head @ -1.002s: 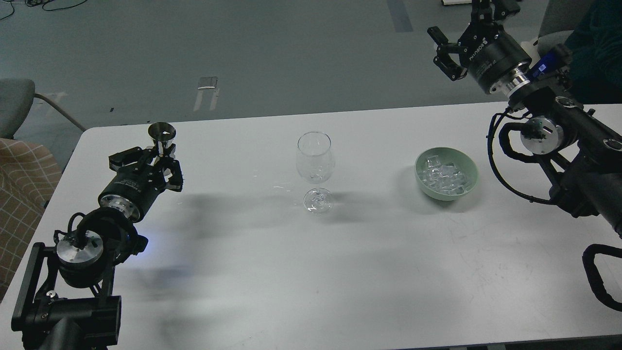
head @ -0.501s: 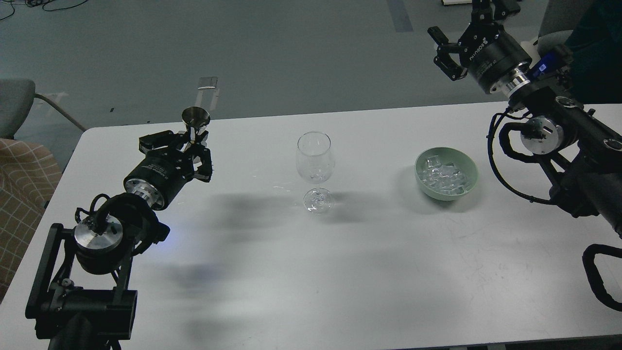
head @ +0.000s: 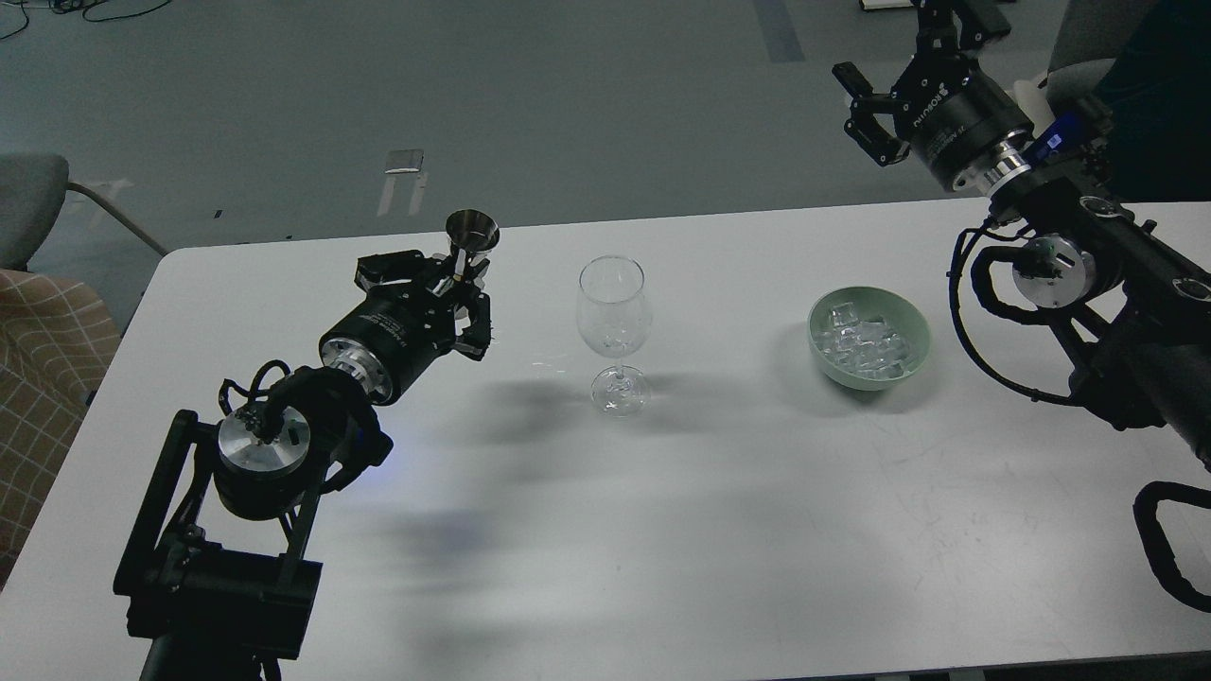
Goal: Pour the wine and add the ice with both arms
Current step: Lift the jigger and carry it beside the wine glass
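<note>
A clear, empty wine glass [head: 614, 326] stands upright at the middle of the white table [head: 662, 530]. My left gripper [head: 452, 288] is shut on a small steel jigger cup [head: 470, 238], held upright above the table, left of the glass and apart from it. A pale green bowl [head: 916, 355] right of the glass holds the ice [head: 863, 343], several small clear cubes. My right gripper [head: 899, 76] is open and empty, raised high beyond the table's far edge, above and behind the bowl.
A chair [head: 38, 203] and a checked cloth [head: 43, 369] stand off the table's left end. A person in a dark teal sleeve [head: 1159, 85] is at the far right, behind my right arm. Grey floor lies beyond the far edge.
My left gripper has carried the steel cup rightward, from the far left of the table to close beside the glass. The right gripper has shifted slightly down.
</note>
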